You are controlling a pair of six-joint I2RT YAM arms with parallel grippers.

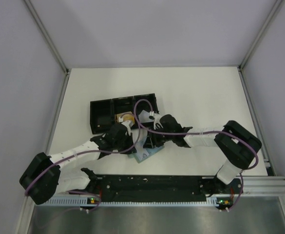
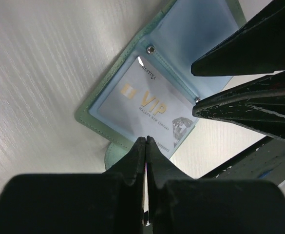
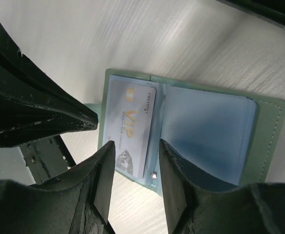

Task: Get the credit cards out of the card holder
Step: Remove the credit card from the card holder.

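The card holder lies open on the table just in front of the black tray, pale green outside with blue sleeves. A silvery-grey credit card marked VIP sits in one panel's sleeve, its end poking slightly past the sleeve. My left gripper is shut, its tips at the holder's edge beside the small tab; whether they pinch anything is hidden. My right gripper hangs open over the card's end and the snap stud. A tan-gold card lies in the tray.
The long black three-compartment tray stands right behind the holder and both wrists. The right fingers crowd the left wrist view, and the left fingers fill the left of the right wrist view. White walls enclose the table.
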